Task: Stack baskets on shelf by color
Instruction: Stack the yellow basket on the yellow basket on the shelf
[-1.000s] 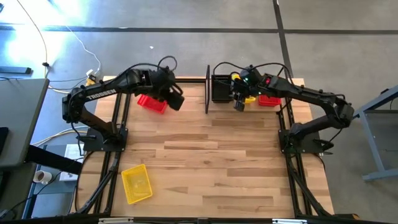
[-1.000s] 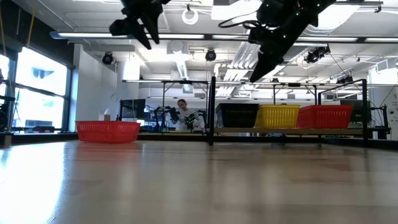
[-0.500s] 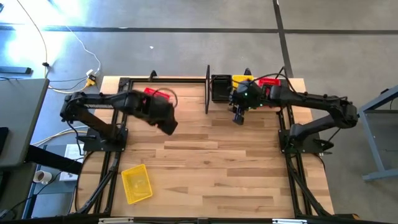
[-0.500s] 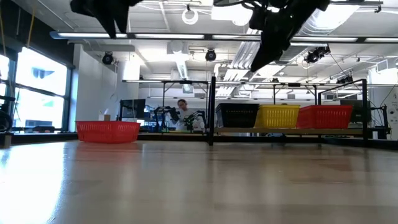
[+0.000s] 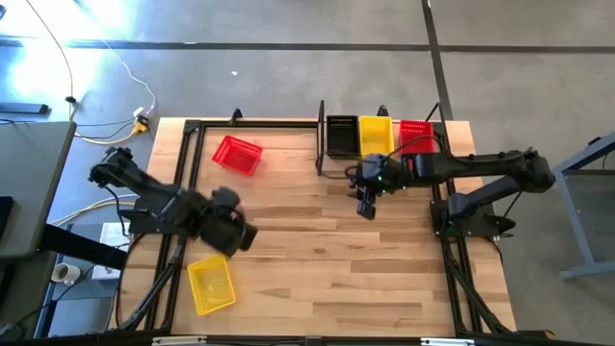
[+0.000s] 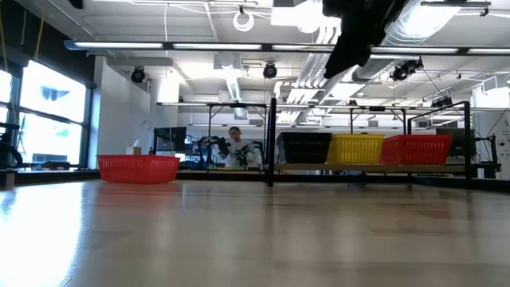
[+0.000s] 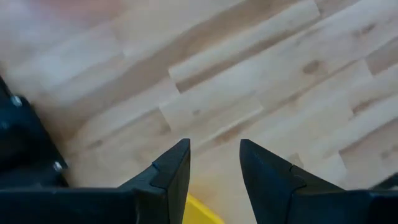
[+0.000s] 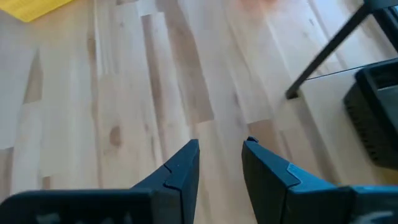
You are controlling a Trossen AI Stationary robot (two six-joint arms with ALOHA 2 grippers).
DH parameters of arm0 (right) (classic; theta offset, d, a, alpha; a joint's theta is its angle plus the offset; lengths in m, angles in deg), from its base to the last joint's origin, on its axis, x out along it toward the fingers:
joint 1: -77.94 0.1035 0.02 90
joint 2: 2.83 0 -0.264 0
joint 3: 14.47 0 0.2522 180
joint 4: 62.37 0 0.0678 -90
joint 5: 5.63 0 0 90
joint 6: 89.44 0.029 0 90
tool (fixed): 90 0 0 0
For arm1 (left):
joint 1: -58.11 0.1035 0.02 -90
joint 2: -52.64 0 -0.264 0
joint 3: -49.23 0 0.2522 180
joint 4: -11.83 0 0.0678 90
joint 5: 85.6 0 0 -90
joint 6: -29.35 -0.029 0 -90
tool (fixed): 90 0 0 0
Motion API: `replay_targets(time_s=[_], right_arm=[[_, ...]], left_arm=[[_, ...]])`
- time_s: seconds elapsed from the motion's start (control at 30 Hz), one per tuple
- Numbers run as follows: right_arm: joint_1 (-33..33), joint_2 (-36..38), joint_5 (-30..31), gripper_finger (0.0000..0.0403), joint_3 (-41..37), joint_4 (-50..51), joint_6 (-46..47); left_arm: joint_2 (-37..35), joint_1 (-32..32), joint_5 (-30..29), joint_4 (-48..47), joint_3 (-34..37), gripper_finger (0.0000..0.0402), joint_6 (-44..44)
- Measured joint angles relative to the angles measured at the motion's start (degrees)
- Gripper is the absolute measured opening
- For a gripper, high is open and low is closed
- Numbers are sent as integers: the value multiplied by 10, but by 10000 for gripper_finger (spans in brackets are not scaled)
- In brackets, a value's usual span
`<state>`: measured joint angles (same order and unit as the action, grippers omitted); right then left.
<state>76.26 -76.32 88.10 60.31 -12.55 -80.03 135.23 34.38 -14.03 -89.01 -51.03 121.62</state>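
The shelf (image 5: pixel 375 144) stands at the far edge of the desk (image 5: pixel 327 250), right of the middle. In it three baskets (image 5: pixel 376 135) sit side by side in one row. Well left of the shelf, also near the far edge, a lone basket (image 5: pixel 236 155) rests on the desk. Another loose basket (image 5: pixel 210 284) lies far from the shelf, at the near left corner. The right tool (image 5: pixel 366 208) hangs just in front of the shelf, nothing between its fingers. The left tool (image 5: pixel 242 236) hovers beside the near-left basket, likewise holding nothing.
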Motion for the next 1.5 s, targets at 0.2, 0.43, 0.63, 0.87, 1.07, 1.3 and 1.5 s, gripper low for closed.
replay_targets(time_s=[0.2,0.43,0.63,0.87,1.07,1.3,1.5], right_arm=[[56,0,22,108,0,1,46],[99,0,33,108,0,1,73],[129,0,52,108,0,1,88],[149,0,62,108,0,1,102],[154,0,76,108,0,2,97],[152,0,79,108,0,11,61],[152,0,76,108,0,19,46]], left_arm=[[0,-100,-2,7,52,129,168],[0,-168,21,28,103,129,287],[0,-209,56,68,142,129,362],[0,-246,92,141,194,129,414],[9,-254,138,172,224,129,419],[39,-265,233,177,224,129,431],[73,-265,268,183,224,129,436]])
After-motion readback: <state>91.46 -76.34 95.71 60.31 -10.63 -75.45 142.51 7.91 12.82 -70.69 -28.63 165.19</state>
